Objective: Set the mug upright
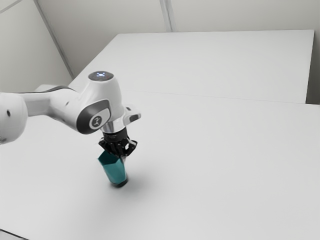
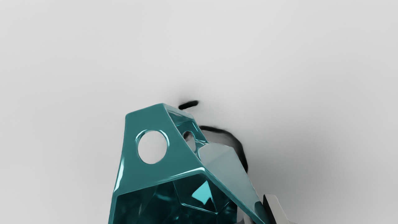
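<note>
Because its rim (image 2: 158, 181) offers a thin wall to pinch, the mug (image 1: 114, 172) is held there by the gripper (image 1: 121, 157): one of the fingers (image 2: 276, 207) lies against the outside, the other reaches into the mouth, and they close on the wall between them. That hold presumably lets the arm steady the mug from above, keeping its base (image 1: 119, 184) low. In the exterior view the mug hangs at six o'clock from the hand, its mouth toward eleven and its base toward five, over the table (image 1: 225, 150).

How much of that lean is real is hard to judge, since the hand slants much the same way. Dark shading hides whether the base rests flat. By the wrist view the inner finger is mostly hidden, the mouth is cut off, and the pierced part (image 2: 155, 119) is probably the handle.
</note>
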Motion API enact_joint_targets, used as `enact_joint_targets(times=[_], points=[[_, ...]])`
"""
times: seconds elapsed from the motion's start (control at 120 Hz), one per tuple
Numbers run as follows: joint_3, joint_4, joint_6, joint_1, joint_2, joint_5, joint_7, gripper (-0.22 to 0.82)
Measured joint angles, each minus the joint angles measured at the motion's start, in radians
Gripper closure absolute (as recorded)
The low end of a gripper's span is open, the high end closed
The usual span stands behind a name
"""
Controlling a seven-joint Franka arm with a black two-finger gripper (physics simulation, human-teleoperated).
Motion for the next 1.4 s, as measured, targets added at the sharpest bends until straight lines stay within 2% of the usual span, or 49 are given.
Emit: enact_joint_targets(times=[0.342,0.492,0.6,0.733,0.842,1.025,1.25,1.4], points=[[0.0,0.002,0.01,-0.001,0.007,0.002,-0.002,0.78],[-0.001,0.004,0.006,-0.001,0.012,-0.003,0.001,0.72],[-0.002,0.007,-0.004,-0.003,0.014,-0.007,0.003,0.64],[-0.003,0.015,-0.02,-0.002,0.011,-0.014,0.005,0.45],[-0.006,0.035,-0.042,-0.001,0.006,-0.019,0.005,0.33],[-0.021,0.152,-0.129,-0.003,-0.013,-0.024,0.003,0.19],[-0.046,0.618,-0.348,-0.014,0.089,-0.021,0.086,0.06],[-0.043,0.764,-0.468,-0.017,0.09,-0.023,0.166,0.03]])
